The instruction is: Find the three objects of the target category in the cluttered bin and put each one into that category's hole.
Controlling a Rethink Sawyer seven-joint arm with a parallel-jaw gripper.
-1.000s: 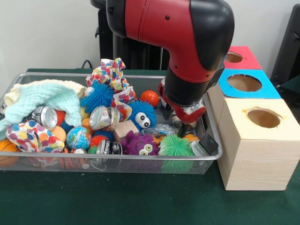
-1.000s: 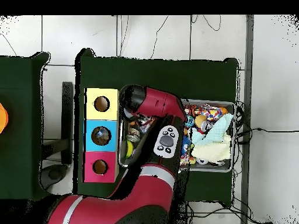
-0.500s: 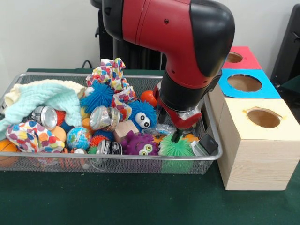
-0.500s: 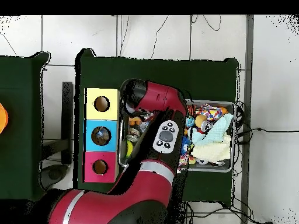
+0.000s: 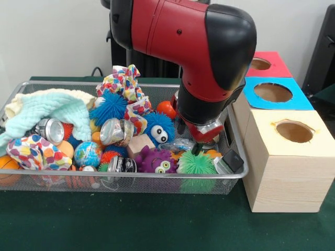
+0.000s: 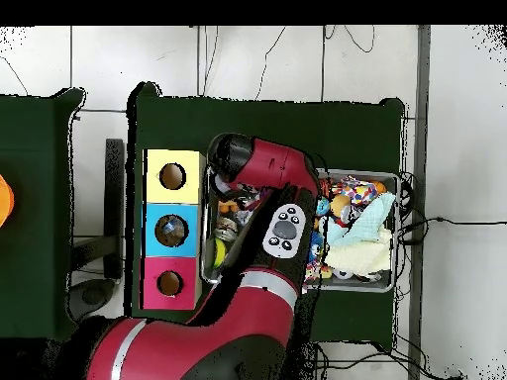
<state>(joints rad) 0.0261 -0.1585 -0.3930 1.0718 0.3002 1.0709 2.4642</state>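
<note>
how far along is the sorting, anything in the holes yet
Something looks sorted: an object can be seen in the hole of the blue box. The gripper is low in the bin, just above the green spiky ball; it holds nothing. The bin remains crowded, so the job looks mostly ahead.

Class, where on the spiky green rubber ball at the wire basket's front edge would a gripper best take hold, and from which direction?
Grip the spiky green rubber ball across its round middle, coming straight down: its top is exposed, while the silver wire mesh bin wall blocks the front.

no readable text, label or number shows on anything here.
</note>
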